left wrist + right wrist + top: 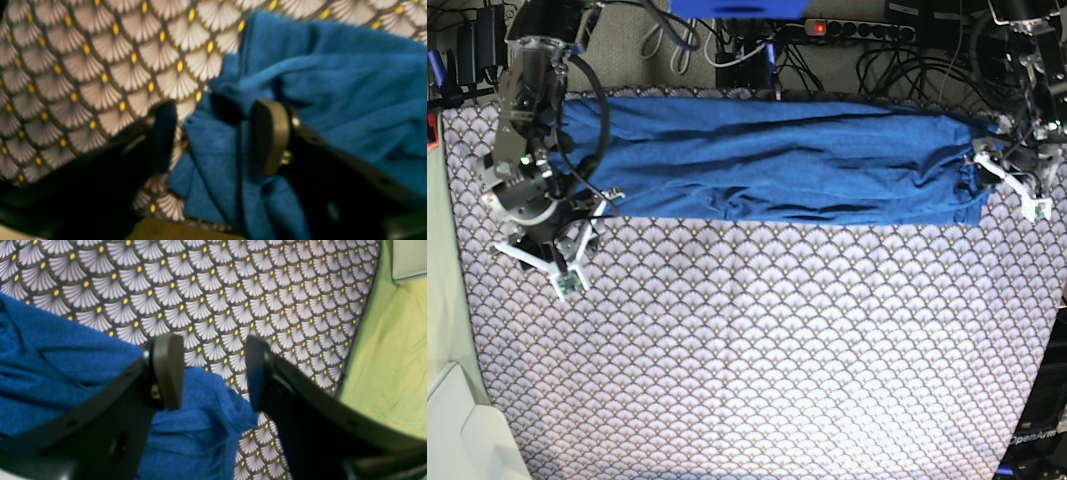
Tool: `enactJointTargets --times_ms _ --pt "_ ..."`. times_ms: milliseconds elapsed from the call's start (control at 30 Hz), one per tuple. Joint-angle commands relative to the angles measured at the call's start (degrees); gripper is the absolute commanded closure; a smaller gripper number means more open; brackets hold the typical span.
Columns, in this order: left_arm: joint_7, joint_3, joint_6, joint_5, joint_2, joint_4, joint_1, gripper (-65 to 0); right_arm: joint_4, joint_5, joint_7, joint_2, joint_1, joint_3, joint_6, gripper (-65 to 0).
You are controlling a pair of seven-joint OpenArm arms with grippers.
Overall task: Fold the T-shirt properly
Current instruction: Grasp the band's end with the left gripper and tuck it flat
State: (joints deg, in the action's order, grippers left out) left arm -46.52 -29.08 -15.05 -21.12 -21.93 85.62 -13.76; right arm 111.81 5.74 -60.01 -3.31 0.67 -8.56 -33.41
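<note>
The blue T-shirt [777,160] lies as a long wrinkled band across the far side of the scallop-patterned tablecloth [757,340]. My right gripper [577,218] is at the shirt's near-left corner. In the right wrist view it [213,373] is open, with a bunched corner of the shirt [200,426] lying low between its fingers. My left gripper [990,180] is at the shirt's right end. In the left wrist view it [217,136] is open, and a fold of the shirt [213,156] lies between its fingers.
A green cloth [387,356] lies beyond the table's left edge [442,300], with a white box [467,430] at the near left corner. Cables and a power strip [827,25] run along the back.
</note>
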Motion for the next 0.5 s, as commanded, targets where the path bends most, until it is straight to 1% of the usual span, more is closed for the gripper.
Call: enactJointTargets --times_ms 0,67,100,300,367,433,467 --pt "0.76 -0.06 -0.12 -0.55 -1.23 0.75 0.53 -44.2 0.85 -0.07 0.89 -0.34 -0.71 -0.01 -0.22 -30.2" --pt "0.76 -0.06 -0.12 -0.55 -0.97 0.75 0.53 -48.7 0.85 -0.07 0.89 -0.34 -0.71 -0.01 -0.22 -30.2" --pt "0.76 -0.06 -0.12 -0.55 -0.88 0.75 0.53 -49.8 0.85 -0.07 0.89 -0.34 -0.71 -0.01 -0.22 -30.2" --pt "0.76 0.03 -0.2 -0.55 -0.79 0.57 1.41 -49.9 0.85 -0.07 0.89 -0.34 -0.71 -0.01 -0.22 -30.2" --pt "0.76 0.03 -2.31 -0.55 -0.35 0.57 1.41 -49.9 0.85 -0.07 0.89 -0.34 -0.71 -0.01 -0.22 -30.2" --pt "0.41 -0.41 -5.13 0.07 0.97 -0.48 1.67 -49.9 0.85 -0.07 0.89 -0.34 -0.71 -0.01 -0.22 -30.2" --pt "0.59 -0.33 -5.57 0.07 1.32 -1.27 1.76 -49.9 0.85 -0.07 0.89 -0.34 -0.71 -0.01 -0.22 -30.2"
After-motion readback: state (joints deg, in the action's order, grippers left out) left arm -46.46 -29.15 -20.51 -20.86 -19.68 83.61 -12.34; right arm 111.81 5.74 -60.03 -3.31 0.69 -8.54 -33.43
